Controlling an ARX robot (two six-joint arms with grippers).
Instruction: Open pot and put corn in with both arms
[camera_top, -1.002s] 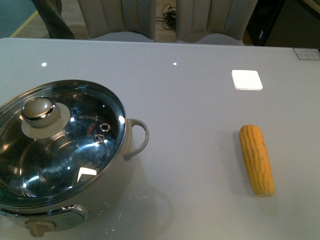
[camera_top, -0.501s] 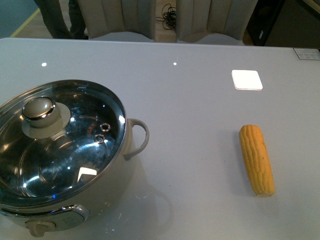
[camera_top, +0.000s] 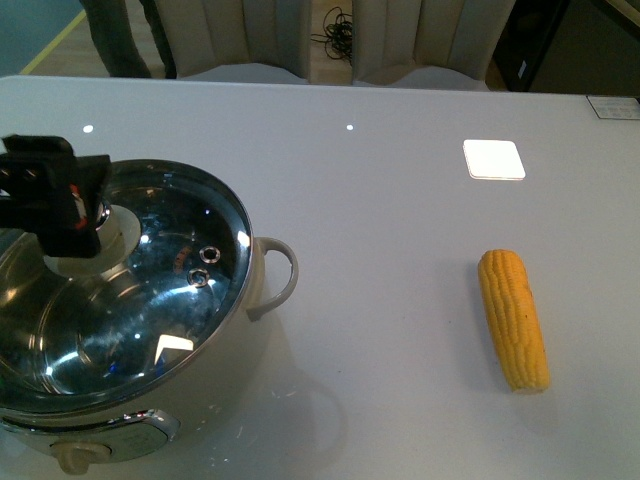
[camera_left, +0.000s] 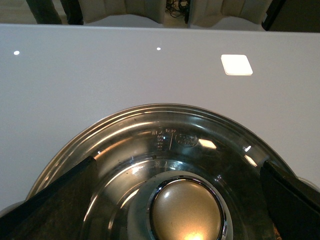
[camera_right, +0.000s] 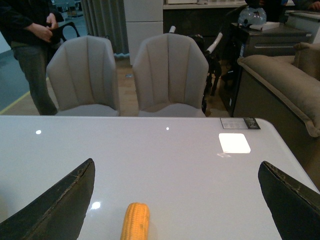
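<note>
Arrival of the left gripper (camera_top: 62, 200) over the lid knob (camera_left: 187, 210) of the pot (camera_top: 262, 300), fingers wide and gripping nothing, suggests lid removal is starting, while the corn (camera_top: 513, 318) lies well right of the pot ahead of and lower than the equally wide right gripper (camera_right: 177, 200).

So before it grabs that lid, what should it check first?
1. Glass lid seated on the pot: ok.
2. Left gripper lined up over the lid knob: ok, the knob sits roughly between its jaws in the left wrist view.
3. Left jaws open wider than the knob: ok.
4. Left gripper low enough to clamp the knob: cannot tell.
5. Corn cob lying free on the table: ok.
6. Right gripper open, facing the corn cob: ok.
</note>
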